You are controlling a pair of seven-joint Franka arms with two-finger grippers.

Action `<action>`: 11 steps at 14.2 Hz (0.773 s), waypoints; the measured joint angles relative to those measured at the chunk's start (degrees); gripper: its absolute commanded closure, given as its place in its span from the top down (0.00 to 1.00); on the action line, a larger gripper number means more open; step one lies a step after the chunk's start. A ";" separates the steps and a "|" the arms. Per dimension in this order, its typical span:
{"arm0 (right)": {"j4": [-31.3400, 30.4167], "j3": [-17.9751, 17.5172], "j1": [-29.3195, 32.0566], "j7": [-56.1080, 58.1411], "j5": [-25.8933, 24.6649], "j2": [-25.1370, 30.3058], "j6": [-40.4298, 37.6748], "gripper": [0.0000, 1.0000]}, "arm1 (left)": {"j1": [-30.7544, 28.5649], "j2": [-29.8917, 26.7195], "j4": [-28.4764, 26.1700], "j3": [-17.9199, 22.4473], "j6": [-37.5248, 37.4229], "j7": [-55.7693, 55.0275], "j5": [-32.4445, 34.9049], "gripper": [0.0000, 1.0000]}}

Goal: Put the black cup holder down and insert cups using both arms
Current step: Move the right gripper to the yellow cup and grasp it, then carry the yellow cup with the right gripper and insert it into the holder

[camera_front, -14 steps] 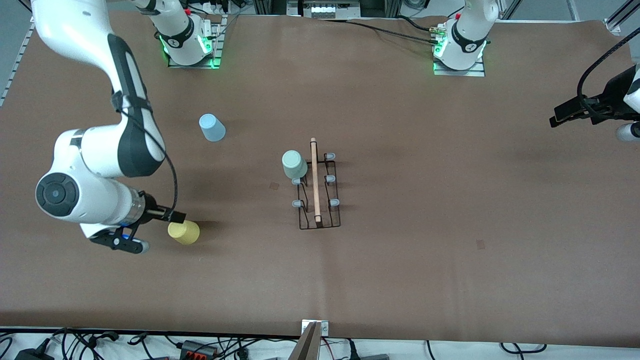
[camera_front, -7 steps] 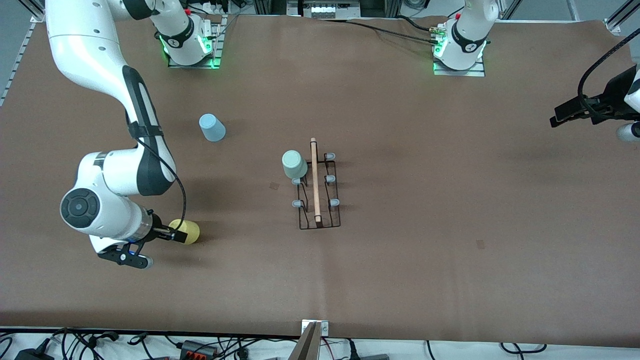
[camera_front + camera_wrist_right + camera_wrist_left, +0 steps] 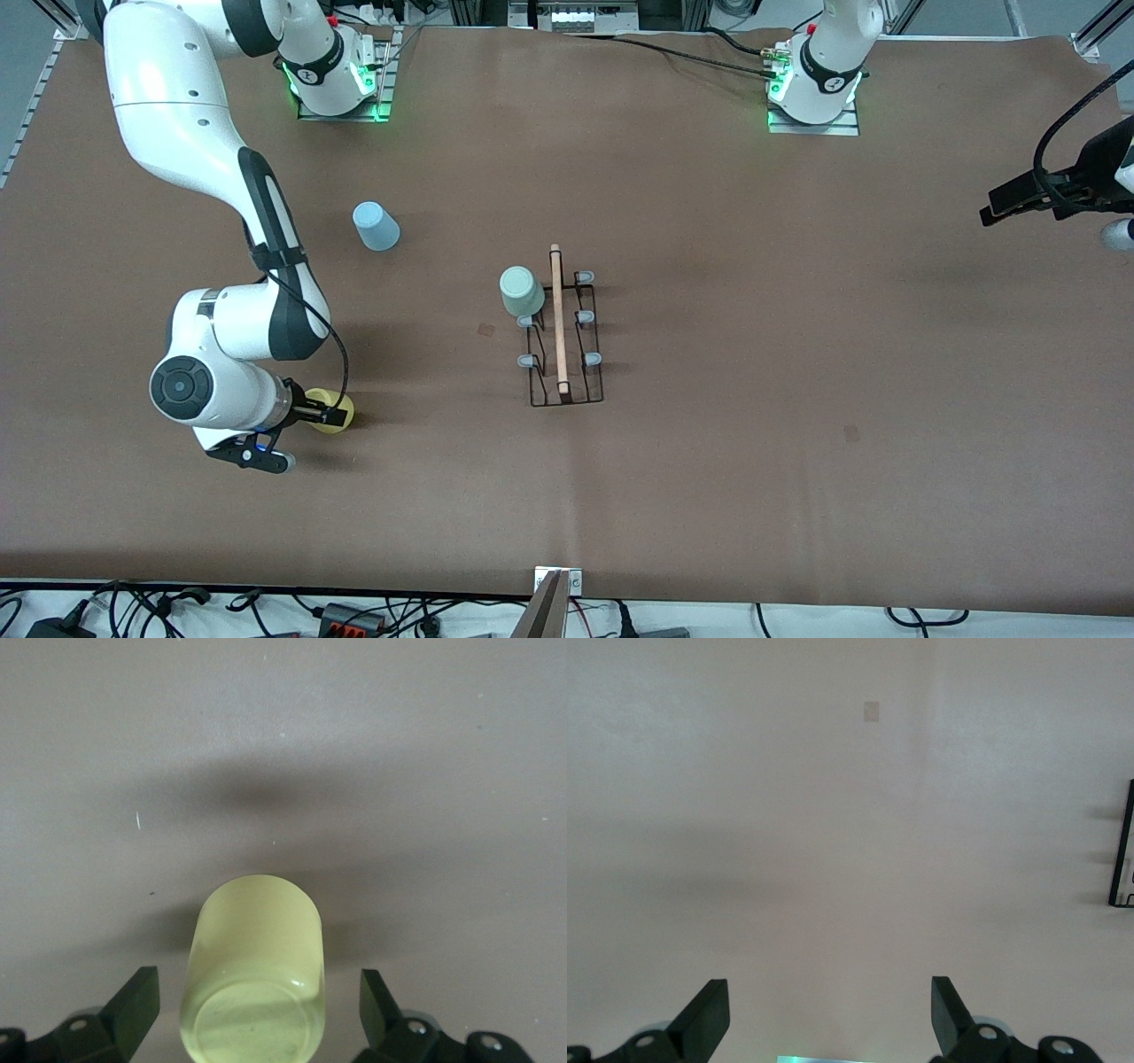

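The black cup holder [image 3: 565, 354] with its wooden rod handle [image 3: 557, 319] stands mid-table. A pale green cup [image 3: 521, 291] sits on the prong at its end farther from the front camera. The pale blue cup [image 3: 376, 226] rests on the table toward the right arm's end. The yellow cup [image 3: 342, 413] stands upside down, nearer the front camera. My right gripper [image 3: 326, 414] is low at that cup, open, one finger on each side of its base end [image 3: 257, 992]. My left gripper [image 3: 1010, 199] waits open [image 3: 828, 1001] over bare table at the left arm's end, holding nothing.
The brown table cover [image 3: 797, 372] spans the view. The two arm bases [image 3: 337, 80] [image 3: 819, 84] stand along the edge farthest from the front camera. Cables run along the edge nearest that camera. A corner of the holder [image 3: 1123, 850] shows in the left wrist view.
My right arm has lowered its open gripper to the yellow cup, which now stands between the fingers. The left arm has barely moved.
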State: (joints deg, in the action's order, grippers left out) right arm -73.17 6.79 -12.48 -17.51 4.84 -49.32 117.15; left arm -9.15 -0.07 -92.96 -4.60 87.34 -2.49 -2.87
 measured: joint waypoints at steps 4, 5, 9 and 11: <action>0.03 0.00 0.28 2.45 1.89 -0.41 -0.03 0.19 | -0.05 0.00 0.01 0.00 0.00 0.00 0.00 1.00; 0.19 -0.01 0.28 2.57 1.92 -0.37 -0.03 0.17 | -0.05 0.00 0.05 0.00 0.00 0.00 0.00 1.00; 2.30 -1.59 0.16 3.92 1.95 1.41 -3.42 0.16 | -0.05 0.00 0.32 0.00 0.00 0.00 0.00 1.00; 5.35 -5.36 -0.40 3.93 1.97 3.93 -7.47 0.16 | -0.06 0.00 0.34 0.00 0.00 0.00 0.00 1.00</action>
State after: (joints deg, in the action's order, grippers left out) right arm -67.83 1.43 -12.88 -13.58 6.81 -45.40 109.68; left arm -9.20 -0.07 -92.62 -4.60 87.34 -2.49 -2.87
